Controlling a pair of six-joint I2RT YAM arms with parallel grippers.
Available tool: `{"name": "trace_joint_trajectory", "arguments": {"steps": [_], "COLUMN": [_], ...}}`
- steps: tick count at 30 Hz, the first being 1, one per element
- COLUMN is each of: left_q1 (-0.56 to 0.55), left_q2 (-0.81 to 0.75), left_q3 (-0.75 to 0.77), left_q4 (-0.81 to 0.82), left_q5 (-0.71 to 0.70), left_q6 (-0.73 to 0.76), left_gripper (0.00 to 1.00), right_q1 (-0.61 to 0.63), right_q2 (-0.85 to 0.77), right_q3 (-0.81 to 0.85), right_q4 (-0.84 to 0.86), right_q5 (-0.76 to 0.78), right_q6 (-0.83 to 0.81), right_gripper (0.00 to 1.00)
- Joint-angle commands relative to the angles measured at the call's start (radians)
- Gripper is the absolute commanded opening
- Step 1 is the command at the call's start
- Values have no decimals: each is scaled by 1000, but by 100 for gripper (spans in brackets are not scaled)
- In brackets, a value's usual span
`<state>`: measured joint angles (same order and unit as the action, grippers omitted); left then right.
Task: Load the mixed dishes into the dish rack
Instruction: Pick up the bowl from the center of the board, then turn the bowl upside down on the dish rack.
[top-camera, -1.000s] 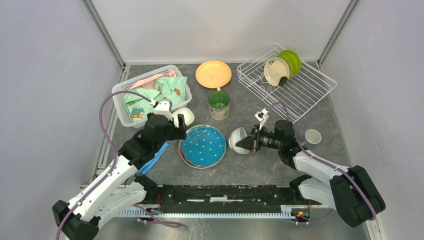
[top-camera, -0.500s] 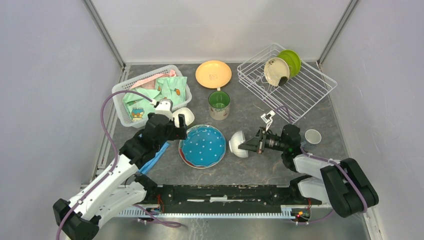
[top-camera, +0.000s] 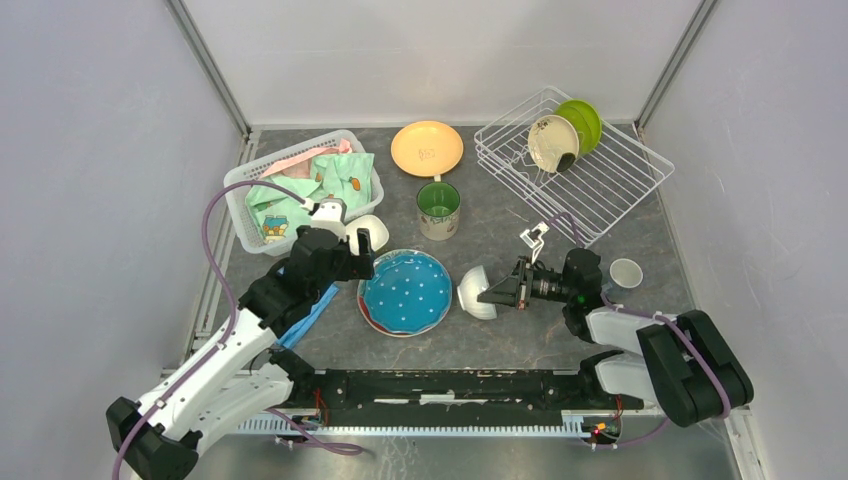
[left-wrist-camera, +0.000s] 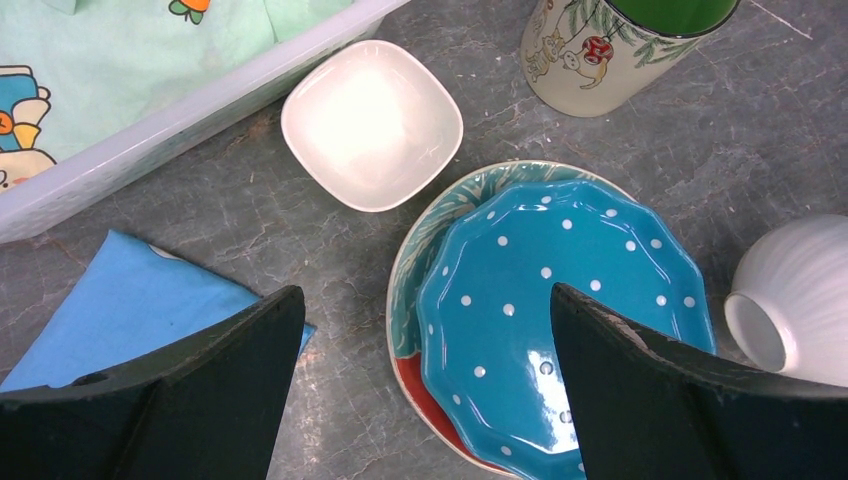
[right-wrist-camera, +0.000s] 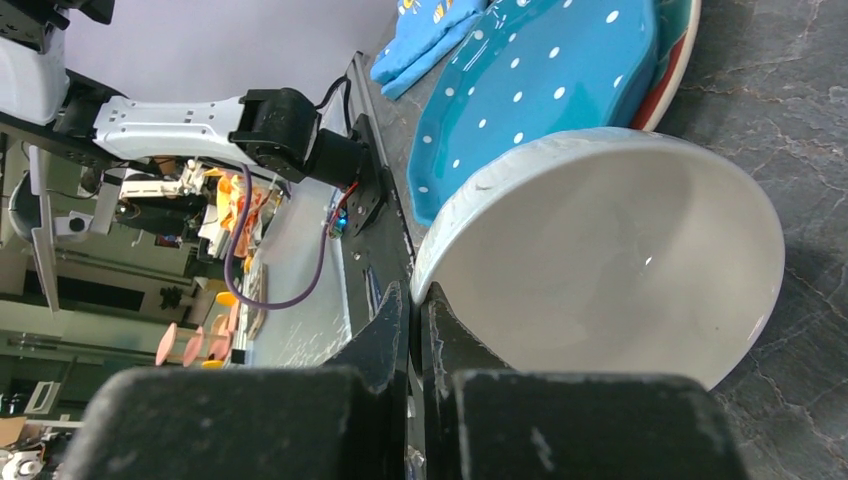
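Right arm (top-camera: 620, 325) has folded its elbow back toward the base. The right jaws are clamped on the rim of the round white ceramic bowl (top-camera: 474, 292) (right-wrist-camera: 610, 250). The bowl came along, slightly nearer, on its side just beside the blue white-dotted scalloped plate (top-camera: 405, 292). Can't tell if it's clear of the grey counter (top-camera: 520, 335).

Left jaws are wide apart and holding nothing, hanging over that plate's edge, no movement.

Read: grasp looks secured, carry not started. The white wire dish rack (top-camera: 610, 195) sits well apart, far right, already holding a cream plate (top-camera: 550, 140) and a lime-green plate (top-camera: 583, 120).
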<state>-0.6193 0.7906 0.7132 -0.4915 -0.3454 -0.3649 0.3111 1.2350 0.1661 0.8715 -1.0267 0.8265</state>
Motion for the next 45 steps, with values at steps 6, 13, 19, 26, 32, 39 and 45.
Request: {"name": "trace_joint_trajectory", "arguments": {"steps": [6, 13, 19, 26, 32, 39, 45], "left_q1": [-4, -3, -3, -3, -4, -4, -3], "left_q2": [-44, -90, -89, -120, -124, -122, -127], "left_q3": [18, 35, 46, -6, -10, -7, -7], "left_q4": [50, 108, 107, 92, 97, 92, 92], "left_q5": [20, 64, 42, 56, 85, 103, 90], "left_q6": [84, 74, 104, 106, 106, 110, 115], "left_gripper": [98, 99, 99, 100, 100, 100, 100], "right_q1": [-5, -14, -89, -294, -492, -618, -633], "right_q2": [37, -50, -9, 182, 340, 498, 583], "right_q3": [18, 165, 447, 729, 794, 823, 833], "right_q4": [225, 158, 57, 107, 186, 236, 206], "right_q5": [-70, -22, -7, -34, -27, -19, -32], "right_q6": [85, 116, 107, 215, 282, 316, 292], "right_gripper": [0, 0, 0, 0, 0, 1, 0]}}
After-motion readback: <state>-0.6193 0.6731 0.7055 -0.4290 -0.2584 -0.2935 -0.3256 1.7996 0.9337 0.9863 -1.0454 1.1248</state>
